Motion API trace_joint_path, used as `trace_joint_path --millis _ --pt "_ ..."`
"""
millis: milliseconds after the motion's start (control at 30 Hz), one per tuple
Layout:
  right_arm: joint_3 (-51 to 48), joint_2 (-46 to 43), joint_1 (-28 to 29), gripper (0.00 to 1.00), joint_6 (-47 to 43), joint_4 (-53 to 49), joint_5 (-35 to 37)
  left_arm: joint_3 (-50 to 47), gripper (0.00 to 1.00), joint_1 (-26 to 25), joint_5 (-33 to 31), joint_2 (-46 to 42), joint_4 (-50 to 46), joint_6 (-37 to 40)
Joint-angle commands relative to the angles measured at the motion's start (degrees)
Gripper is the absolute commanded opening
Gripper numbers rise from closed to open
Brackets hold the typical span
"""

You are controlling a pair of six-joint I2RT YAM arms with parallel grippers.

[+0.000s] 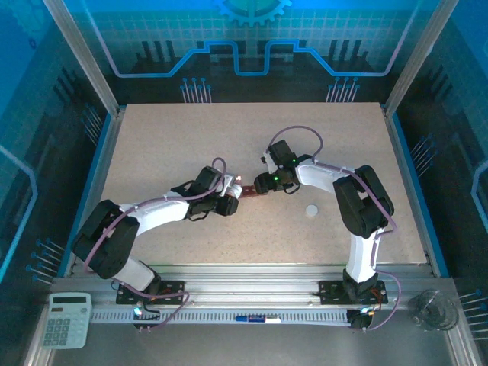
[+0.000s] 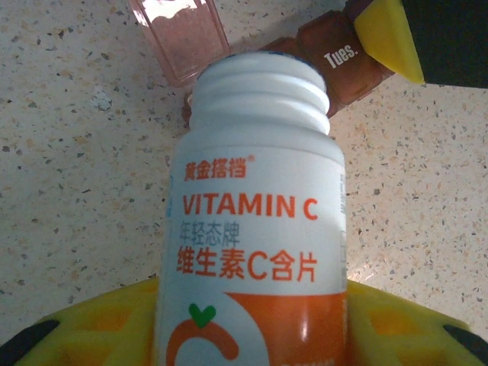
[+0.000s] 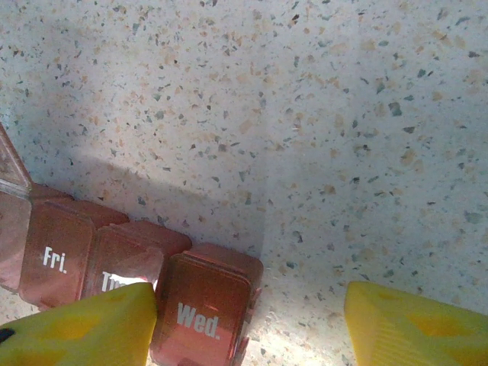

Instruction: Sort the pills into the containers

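From the top camera, the 2 arms were bent toward each other near the middle of the table (image 1: pixel 152 145). The left gripper (image 1: pixel 231 198) and the right gripper (image 1: pixel 263 183) faced one another. The containers (image 1: pixel 248 197), a dark reddish-brown strip, lay between them. A white round cap (image 1: pixel 311 210) lay well apart to the right of the strip. A calculator (image 1: pixel 66 320) rested on the metal frame at the near left corner. From this height I could not tell how the jaws stood.

The left wrist camera gave what the top one did not. The left gripper was closed on a white bottle (image 2: pixel 255 229) printed "VITAMIN C", with its 2 yellow fingers (image 2: pixel 99 328) against both sides. The bottle's threaded mouth was uncapped and pointed at the strip, near an open translucent pink lid (image 2: pixel 179 38) and a closed compartment (image 2: pixel 339 57) marked "Tues.". A yellow fingertip (image 2: pixel 385 38) of the right gripper was at that compartment.

The right wrist camera showed another part of the strip, with closed lids marked "Fri." and "Wed." and 1 between them partly hidden. The right gripper's jaws stood apart and held nothing. 1 finger was over the strip, perhaps resting on it, and the other was over bare table.
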Motion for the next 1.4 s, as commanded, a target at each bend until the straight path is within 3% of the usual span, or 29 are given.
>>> trace_joint_path --millis 0,1367 --pt "0.09 1.39 0.85 0.67 0.11 -0.36 -0.69 2.67 0.00 0.51 0.97 0.81 -3.89 0.62" --pt "-0.01 1.69 0.80 0.67 0.28 -0.12 -0.86 16.99 0.00 1.84 1.94 8.87 -23.08 2.73"
